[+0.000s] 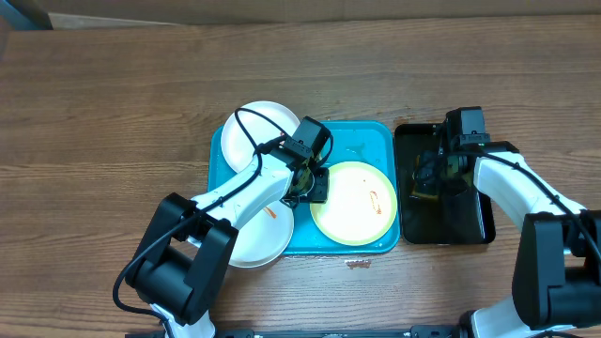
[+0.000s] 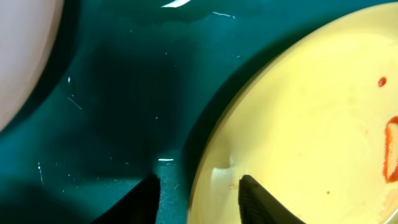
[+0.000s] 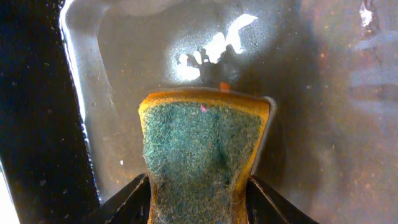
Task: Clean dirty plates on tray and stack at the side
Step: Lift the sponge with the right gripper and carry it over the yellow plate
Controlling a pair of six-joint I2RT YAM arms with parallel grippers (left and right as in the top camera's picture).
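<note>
the left gripper [image 2: 199, 186], narrowly parted, straddles the rim of the yellow-green plate [image 2: 311, 124] in the right half of the tray [image 2: 124, 93]. a shallow bite could let the plate slip. right of the tray, the right gripper [image 3: 198, 186] clamps a sponge [image 3: 202, 149].

Brown wood-grain table [image 1: 113, 84]

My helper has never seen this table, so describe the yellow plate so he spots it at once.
On the wooden table sits a blue tray, with a black tray to its right. The yellow plate lies in the blue tray's right half, nearest the black tray. The two white plates sit at its left; only this one has a yellow-green rim.
</note>
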